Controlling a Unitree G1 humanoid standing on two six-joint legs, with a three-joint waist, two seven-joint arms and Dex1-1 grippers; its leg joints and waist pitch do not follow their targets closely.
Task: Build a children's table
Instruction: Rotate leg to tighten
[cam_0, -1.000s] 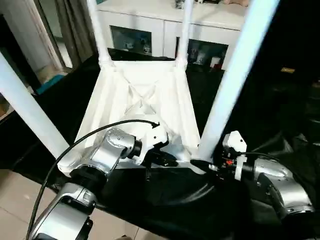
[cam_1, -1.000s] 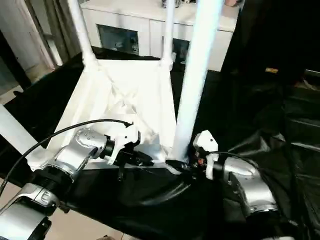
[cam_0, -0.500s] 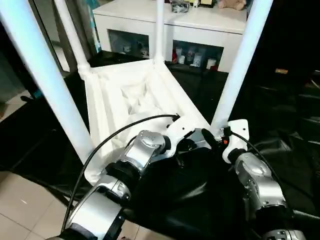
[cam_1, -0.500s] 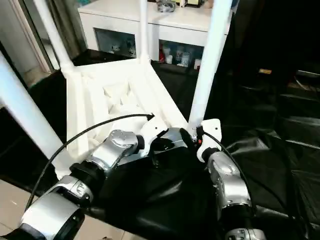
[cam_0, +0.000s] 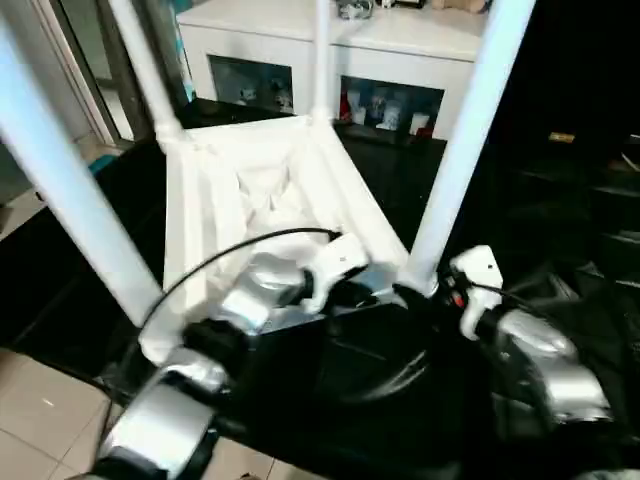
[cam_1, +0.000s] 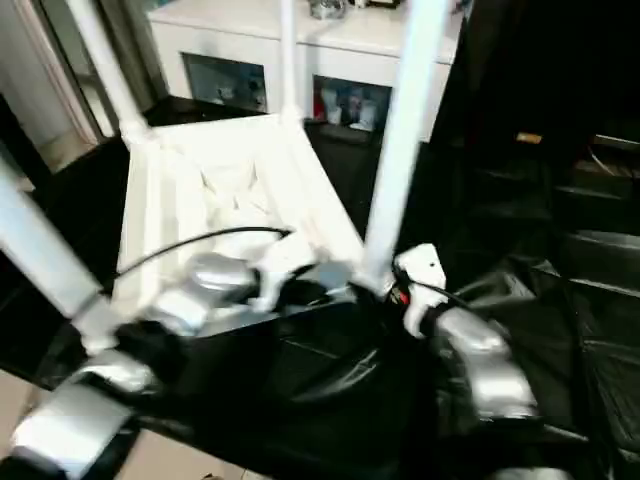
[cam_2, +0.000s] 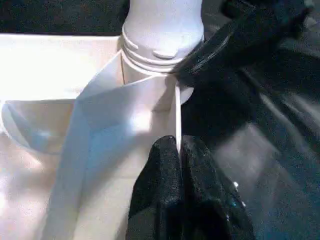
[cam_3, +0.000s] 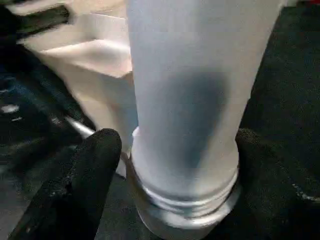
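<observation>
We had the children's table (cam_0: 262, 190) upside down on the black cloth (cam_0: 380, 400), ribbed underside up, all four legs standing in the corner sockets.

Head views gave the layout: left gripper (cam_0: 375, 293) at the near rim of the top, right gripper (cam_0: 425, 298) at the base of the near-right leg (cam_0: 455, 150). Jaw state wasn't readable from there, both blurred.

Left wrist view filled that in: left fingers (cam_2: 165, 170) were pressed together, tips at the thin rim wall just beside the near-right socket (cam_2: 160, 55); we couldn't tell if the wall was pinched. It also caught the right gripper's black finger lying against the socket collar.

Right wrist view showed the leg (cam_3: 185, 95) up close, seated in its ringed socket, with the right fingers (cam_3: 85, 175) standing on either side of it, spread about as wide as the leg. Contact with the leg not clear.

Around: white cabinet (cam_0: 330, 60) with glass doors along the far side, small items on and in it. Tiled floor (cam_0: 40, 420) at near left. The near-left leg (cam_0: 70, 190) and the left forearm (cam_0: 200, 370) blocked part of the top's near-left edge.
</observation>
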